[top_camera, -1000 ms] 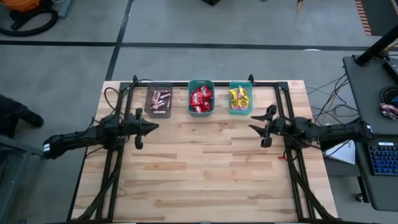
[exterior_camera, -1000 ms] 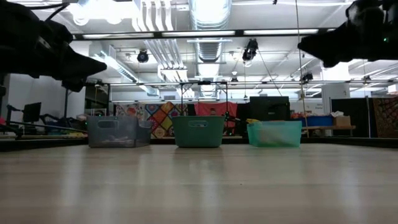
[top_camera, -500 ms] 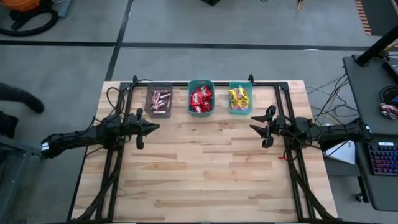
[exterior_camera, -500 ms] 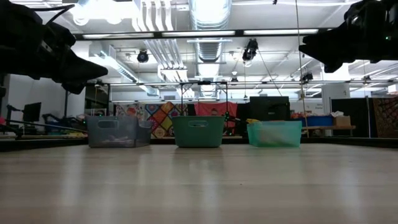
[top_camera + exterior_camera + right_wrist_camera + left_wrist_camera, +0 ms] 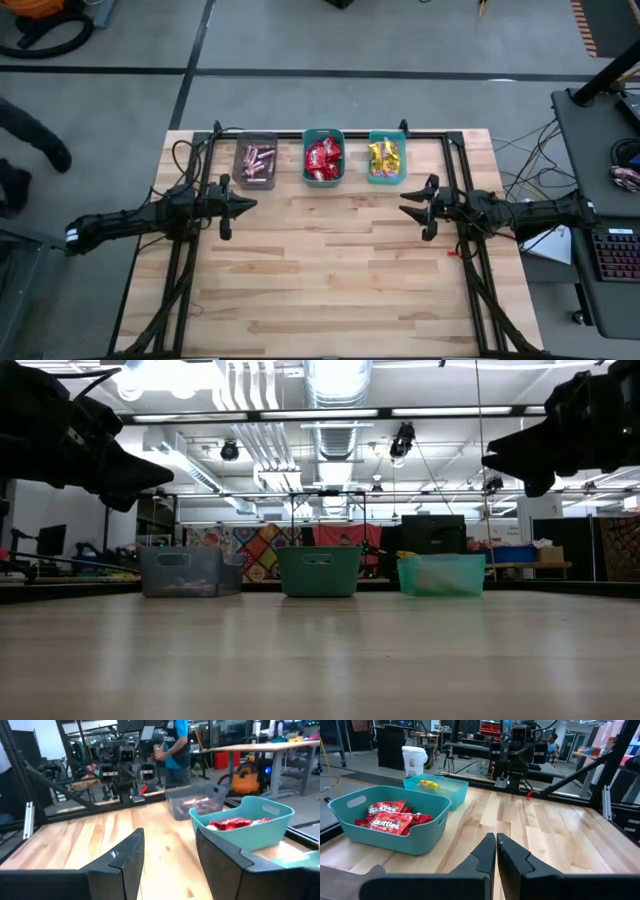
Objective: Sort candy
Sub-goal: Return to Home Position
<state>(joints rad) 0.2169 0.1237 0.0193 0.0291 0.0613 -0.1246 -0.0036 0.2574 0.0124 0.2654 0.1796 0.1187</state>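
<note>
Your small wrapped candy (image 5: 322, 158) lies farther than both grippers: left gripper (image 5: 248, 204) closed and empty, right gripper (image 5: 407, 209) open.

The white word "Skittles" stands on two glossy red candy packets (image 5: 389, 823). Both lie in a teal plastic bin (image 5: 405, 843).

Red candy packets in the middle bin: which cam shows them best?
Left wrist view: the red candy packets lie close, print readable. High view shows a small red patch. Right wrist view catches only their tops above the rim. Low view: the middle bin wall hides them.
</note>
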